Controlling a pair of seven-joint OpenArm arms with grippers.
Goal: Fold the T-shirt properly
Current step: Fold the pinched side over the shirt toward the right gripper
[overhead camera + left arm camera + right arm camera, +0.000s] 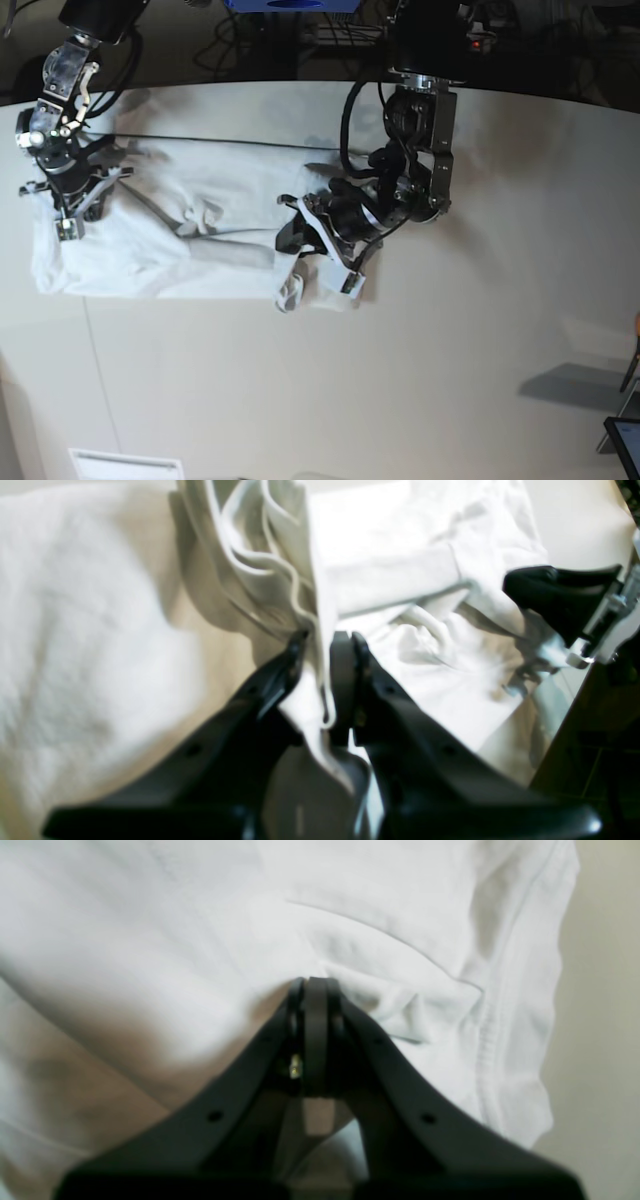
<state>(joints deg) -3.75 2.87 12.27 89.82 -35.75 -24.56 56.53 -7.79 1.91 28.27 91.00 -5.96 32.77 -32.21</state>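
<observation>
**Both grippers clamped on the white T-shirt, one at each end**

The T-shirt (170,250) lies on the pale table (420,380), spread as a long wrinkled shape across the left half of the base view. Its far edge is pulled into a nearly straight line between the two arms.

The left gripper (322,642), which stands on the right side in the base view, is closed on a bunch of the cloth. In the left wrist view a thick fold with a hemmed edge passes between the two black fingers (295,652), so the jaws stand a little apart with the fabric pinched in the gap. Some loose cloth hangs in folds just beyond the tips, and a small part droops below the gripper in the base view.

The right gripper (314,985) is at the other end of the shirt, near the left edge of the table in the base view. In the right wrist view its jaws are pressed fully together, and the white fabric gathers into small creases exactly at the tips. The picture is soft here, but it seems a thin layer of the T-shirt is caught between them. A stitched hem (487,1040) runs down the cloth just to the right of this gripper.
</observation>
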